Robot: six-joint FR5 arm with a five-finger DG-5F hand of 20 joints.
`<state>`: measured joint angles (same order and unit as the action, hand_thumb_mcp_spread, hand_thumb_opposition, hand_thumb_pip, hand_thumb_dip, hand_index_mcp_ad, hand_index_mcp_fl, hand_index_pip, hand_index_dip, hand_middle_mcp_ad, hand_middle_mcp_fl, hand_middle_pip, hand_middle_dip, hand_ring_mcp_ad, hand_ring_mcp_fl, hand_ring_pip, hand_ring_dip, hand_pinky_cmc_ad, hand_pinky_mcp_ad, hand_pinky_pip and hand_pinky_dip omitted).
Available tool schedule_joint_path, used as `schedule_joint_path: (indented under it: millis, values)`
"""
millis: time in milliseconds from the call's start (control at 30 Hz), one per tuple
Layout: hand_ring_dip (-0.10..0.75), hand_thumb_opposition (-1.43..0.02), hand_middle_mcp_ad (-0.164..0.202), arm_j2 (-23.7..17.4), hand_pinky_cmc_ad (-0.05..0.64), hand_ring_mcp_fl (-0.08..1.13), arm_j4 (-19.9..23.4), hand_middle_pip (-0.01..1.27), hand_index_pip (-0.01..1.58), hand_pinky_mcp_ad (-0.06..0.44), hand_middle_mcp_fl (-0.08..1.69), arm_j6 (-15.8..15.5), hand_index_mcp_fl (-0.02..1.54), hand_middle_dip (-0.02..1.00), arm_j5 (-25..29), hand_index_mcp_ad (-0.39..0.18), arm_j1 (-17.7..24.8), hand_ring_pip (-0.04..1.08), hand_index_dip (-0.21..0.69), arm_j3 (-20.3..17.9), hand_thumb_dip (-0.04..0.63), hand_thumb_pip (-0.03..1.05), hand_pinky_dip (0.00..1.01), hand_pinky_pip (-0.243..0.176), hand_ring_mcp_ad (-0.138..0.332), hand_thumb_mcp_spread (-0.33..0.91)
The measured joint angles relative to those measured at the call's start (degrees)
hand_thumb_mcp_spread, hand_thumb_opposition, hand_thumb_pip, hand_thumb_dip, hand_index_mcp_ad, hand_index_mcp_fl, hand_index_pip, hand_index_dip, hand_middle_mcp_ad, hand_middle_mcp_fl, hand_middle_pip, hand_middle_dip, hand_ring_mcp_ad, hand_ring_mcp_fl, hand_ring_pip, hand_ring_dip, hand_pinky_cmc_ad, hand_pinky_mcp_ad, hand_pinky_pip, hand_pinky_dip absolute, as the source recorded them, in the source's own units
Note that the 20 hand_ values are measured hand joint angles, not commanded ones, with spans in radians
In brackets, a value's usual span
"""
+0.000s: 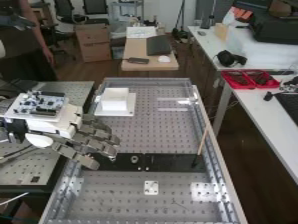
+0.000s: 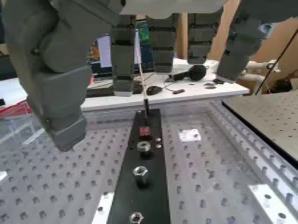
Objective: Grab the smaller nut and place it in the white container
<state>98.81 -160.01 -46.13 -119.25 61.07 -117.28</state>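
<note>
Soft, fairly bright light over the bench, its source unclear.
In the high view, patches of glare whiten the perforated plate (image 1: pixel 136 131) at 5 o'clock, with thinner streaks near 2 o'clock; the white container (image 1: pixel 114 103) at 10 o'clock is bright, while the floor (image 1: pixel 247 165) at 4 o'clock sits in shade. In the wrist view, the white table (image 2: pixel 193 90) is strongly lit, and the nuts (image 2: pixel 140 170) catch small highlights against the dark strip (image 2: pixel 143 197).
</note>
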Motion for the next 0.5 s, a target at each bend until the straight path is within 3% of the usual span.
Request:
schedule_joint_path:
  millis: [267, 500]
  values:
    - [0.042, -0.81, 0.106, 2.73, 0.367, 0.00, 1.23, 0.14, 1.04, 0.312, 0.08, -0.29, 0.06, 0.17, -2.81, -0.106, -1.91, 0.12, -0.038, 0.75, 0.159, 0.56, 0.47, -0.101, 0.187, 0.38]
    - [0.042, -0.81, 0.108, 4.46, 0.367, 0.00, 2.89, 0.14, 1.27, 0.312, 0.09, -1.13, 0.06, 0.17, -4.75, -0.120, -2.37, 0.09, 0.044, 1.11, 0.175, 0.57, 0.47, -0.101, 0.182, 0.38]
